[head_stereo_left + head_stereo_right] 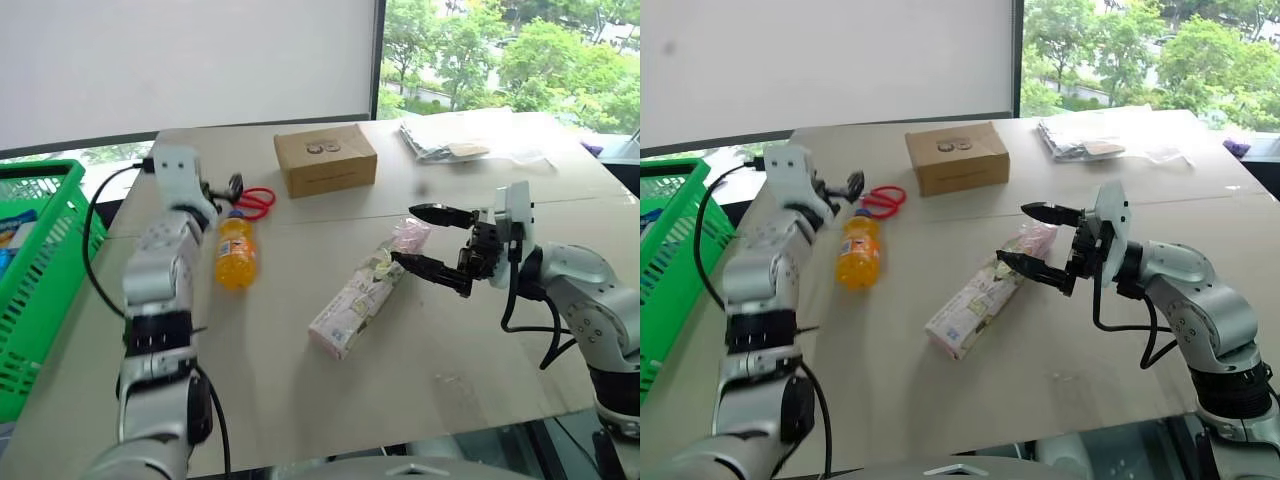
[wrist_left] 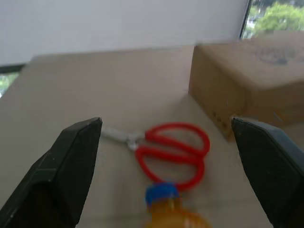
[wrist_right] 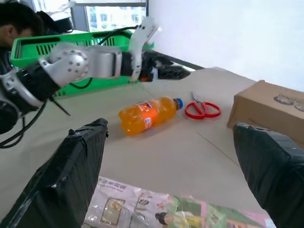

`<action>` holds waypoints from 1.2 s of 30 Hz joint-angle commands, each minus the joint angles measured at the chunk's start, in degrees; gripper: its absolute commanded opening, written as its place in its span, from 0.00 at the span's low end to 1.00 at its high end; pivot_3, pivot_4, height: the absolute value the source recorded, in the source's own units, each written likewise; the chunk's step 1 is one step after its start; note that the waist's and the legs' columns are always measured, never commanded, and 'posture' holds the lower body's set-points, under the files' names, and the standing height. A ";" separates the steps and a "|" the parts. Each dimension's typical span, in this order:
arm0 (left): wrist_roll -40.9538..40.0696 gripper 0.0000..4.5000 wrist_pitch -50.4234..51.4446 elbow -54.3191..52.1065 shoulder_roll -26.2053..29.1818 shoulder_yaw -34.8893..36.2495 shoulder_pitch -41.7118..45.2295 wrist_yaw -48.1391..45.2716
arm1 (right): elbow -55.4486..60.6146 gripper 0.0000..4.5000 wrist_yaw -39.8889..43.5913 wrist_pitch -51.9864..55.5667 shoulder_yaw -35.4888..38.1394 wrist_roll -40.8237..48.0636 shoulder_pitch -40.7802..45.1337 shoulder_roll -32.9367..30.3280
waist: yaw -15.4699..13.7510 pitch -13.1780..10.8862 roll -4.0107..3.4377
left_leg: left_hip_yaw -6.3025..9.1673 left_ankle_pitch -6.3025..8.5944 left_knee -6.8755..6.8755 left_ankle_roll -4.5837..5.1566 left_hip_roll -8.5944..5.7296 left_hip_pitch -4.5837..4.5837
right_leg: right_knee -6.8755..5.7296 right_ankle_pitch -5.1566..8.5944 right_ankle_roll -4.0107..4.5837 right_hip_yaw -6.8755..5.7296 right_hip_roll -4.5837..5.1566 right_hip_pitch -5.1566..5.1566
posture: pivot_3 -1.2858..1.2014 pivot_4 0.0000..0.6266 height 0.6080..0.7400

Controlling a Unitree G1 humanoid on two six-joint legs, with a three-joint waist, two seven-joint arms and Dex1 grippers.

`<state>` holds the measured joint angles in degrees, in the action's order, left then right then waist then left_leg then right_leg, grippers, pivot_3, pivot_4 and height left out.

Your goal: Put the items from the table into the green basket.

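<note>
The small orange-drink bottle [image 1: 236,252] with a blue cap lies on the table [image 1: 300,400], cap toward the red-handled scissors [image 1: 256,202]. My left gripper [image 1: 225,187] hovers open just above the cap and the scissors, holding nothing; its wrist view looks down on the scissors [image 2: 173,154] and the cap [image 2: 161,194]. The long pinkish packet [image 1: 362,292] lies diagonally mid-table. My right gripper [image 1: 426,240] is open at the packet's far end, one finger over it and one beside it, not closed on it. The green basket [image 1: 45,260] stands at the table's left edge.
A brown cardboard box [image 1: 325,158] sits behind the scissors. Clear sleeves with papers [image 1: 460,140] lie at the back right. The basket holds a blue package [image 1: 15,235]. A person's head [image 3: 14,19] shows beyond the basket in the right wrist view.
</note>
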<state>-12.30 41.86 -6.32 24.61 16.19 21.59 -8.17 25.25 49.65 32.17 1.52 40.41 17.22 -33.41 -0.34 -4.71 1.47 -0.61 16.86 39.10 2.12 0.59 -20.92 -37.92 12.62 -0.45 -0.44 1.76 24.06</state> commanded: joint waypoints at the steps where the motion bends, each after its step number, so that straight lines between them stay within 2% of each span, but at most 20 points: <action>1: -0.29 0.99 8.99 -12.37 -1.01 1.41 -4.25 3.50 | 0.88 1.00 0.59 -1.14 0.86 -0.02 0.42 -0.47 | -0.47 -0.01 0.01 | 0.05 0.00 0.00 0.00 0.00 0.01 | -0.04 0.00 0.00 -0.05 0.00 0.00 | 0.54 0.05 0.88; 6: 1.23 0.99 15.36 -16.31 -4.93 -2.91 -9.48 6.65 | -0.89 1.00 1.52 -2.03 -0.36 -1.40 0.89 -0.08 | -1.19 0.03 -0.04 | 0.20 -0.06 0.10 -0.03 -0.04 0.32 | -0.01 0.02 0.01 -0.15 -0.02 -0.41 | 0.54 0.05 0.88; 13: 4.76 0.99 13.46 -11.22 -7.86 -6.94 -10.21 8.63 | -2.12 1.00 2.46 -2.68 -0.87 -2.35 1.86 0.04 | -1.32 0.18 -0.17 | 0.26 -0.08 0.13 -0.01 -0.06 0.23 | -0.01 0.02 0.02 -0.15 -0.17 -0.35 | 0.54 0.05 0.88; 25: 3.65 0.99 5.13 -6.95 -10.09 -3.09 -9.05 8.05 | -1.33 1.00 1.84 -3.57 -0.51 -3.97 0.90 0.62 | -1.80 0.25 -0.23 | 0.28 -0.08 0.12 -0.01 -0.05 0.25 | 0.00 0.03 0.03 -0.16 -0.18 -0.36 | 0.54 0.04 0.88; 26: 3.23 0.88 4.87 -7.11 -10.37 -2.60 -8.95 7.92 | -1.28 1.00 1.78 -3.63 -0.51 -4.00 0.86 0.65 | -1.81 0.25 -0.23 | 0.29 -0.08 0.12 -0.01 -0.05 0.24 | 0.00 0.03 0.03 -0.16 -0.19 -0.36 | 0.54 0.04 0.88; 27: 3.13 0.82 4.46 -7.07 -10.40 -2.32 -8.83 7.89 | -1.18 1.00 1.69 -3.62 -0.51 -4.00 0.82 0.67 | -1.84 0.25 -0.23 | 0.30 -0.08 0.12 -0.01 -0.04 0.23 | 0.01 0.03 0.03 -0.17 -0.19 -0.36 | 0.54 0.04 0.88; 28: 3.17 0.70 4.15 -6.98 -10.35 -2.21 -8.79 7.87 | -1.11 1.00 1.64 -3.60 -0.52 -4.00 0.79 0.69 | -1.84 0.25 -0.23 | 0.30 -0.07 0.11 -0.02 -0.04 0.20 | 0.03 0.03 0.04 -0.17 -0.18 -0.35 | 0.54 0.04 0.88; 29: 3.25 0.67 3.74 -6.85 -10.24 -2.25 -8.79 7.73 | -1.07 1.00 1.61 -3.57 -0.52 -4.01 0.76 0.69 | -1.85 0.25 -0.23 | 0.30 -0.07 0.11 -0.02 -0.04 0.19 | 0.04 0.03 0.04 -0.17 -0.18 -0.35 | 0.54 0.04 0.88; 36: 4.32 0.67 0.03 -6.89 -10.21 -2.08 -8.67 8.69 | -1.55 1.00 1.63 -3.68 -0.82 -4.67 0.97 0.66 | -1.85 0.26 -0.22 | 0.29 -0.07 0.11 -0.01 -0.06 0.13 | 0.11 0.02 0.03 -0.18 -0.11 -0.35 | 0.54 0.03 0.88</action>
<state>-8.80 45.51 -10.83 13.98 13.01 11.55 -0.15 22.32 51.25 29.73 0.34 35.61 17.68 -32.76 -2.19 -4.45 1.25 -0.31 16.80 39.21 2.11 0.52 -20.79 -37.81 12.65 -0.42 -0.63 1.65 23.71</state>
